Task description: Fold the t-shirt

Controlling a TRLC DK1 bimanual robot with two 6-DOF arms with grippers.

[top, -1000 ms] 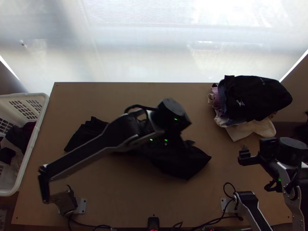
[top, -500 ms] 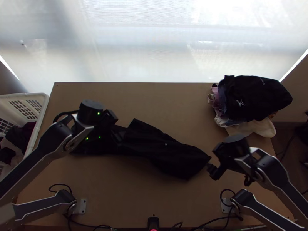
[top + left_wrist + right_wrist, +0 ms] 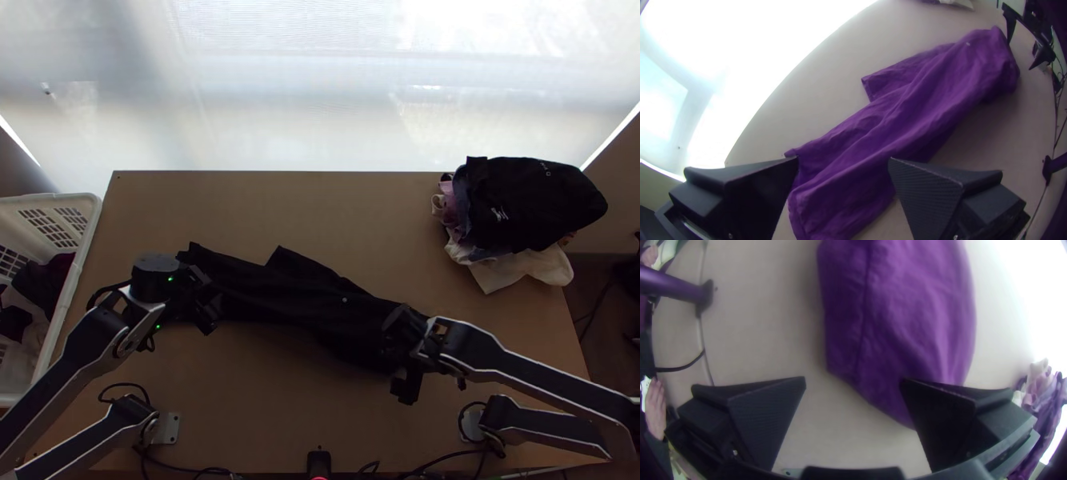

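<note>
One light wooden table (image 3: 320,208) bears a black cloth t-shirt (image 3: 308,300), loosely bunched lengthwise from ten o'clock to four, and a heap of mixed, soft clothes (image 3: 536,200) at two. Over the shirt's ends, the flat-fingered black left gripper (image 3: 210,314) at nine and matching right gripper (image 3: 408,386) at four gape wide, gripping nothing.

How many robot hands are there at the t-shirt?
2. The left hand is open over the t-shirt's end nearer the white laundry basket. The right hand is open at the other end, on the clothes pile's side of the table.
</note>
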